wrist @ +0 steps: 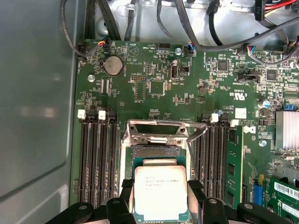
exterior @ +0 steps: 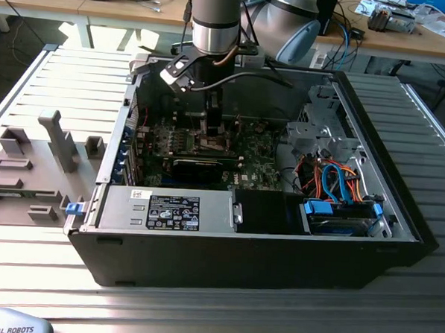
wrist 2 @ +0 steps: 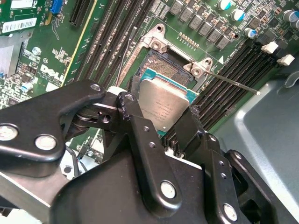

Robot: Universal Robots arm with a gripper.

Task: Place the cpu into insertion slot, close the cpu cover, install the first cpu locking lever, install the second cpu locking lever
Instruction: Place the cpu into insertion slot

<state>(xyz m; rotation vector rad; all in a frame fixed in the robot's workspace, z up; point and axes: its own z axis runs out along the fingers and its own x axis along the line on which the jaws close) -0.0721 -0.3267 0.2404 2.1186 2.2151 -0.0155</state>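
My gripper (wrist 2: 161, 114) is shut on the cpu (wrist 2: 163, 105), a flat square chip with a silver top, one black finger (wrist 2: 128, 107) on each of two opposite edges. The cpu (wrist: 160, 191) hangs tilted just over the insertion slot (wrist: 154, 151), a dark square socket on the green board. Part of the insertion slot (wrist 2: 163, 70) still shows beyond the chip's edge. The cpu cover (wrist: 159, 131) stands swung open at the socket's far side. A thin wire locking lever (wrist 2: 233, 84) sticks out beside the socket. In the exterior view my gripper (exterior: 212, 129) reaches down into the open computer case (exterior: 399, 220).
Black memory slots (wrist: 96, 158) flank the socket on both sides. A grey case wall (wrist: 32, 116) runs along one side. Cables (wrist: 196, 28) hang over the board's far edge. Orange and blue cables (exterior: 334, 180) and a drive bay sit at the exterior view's right; grey fixtures (exterior: 28, 164) lie outside at its left.
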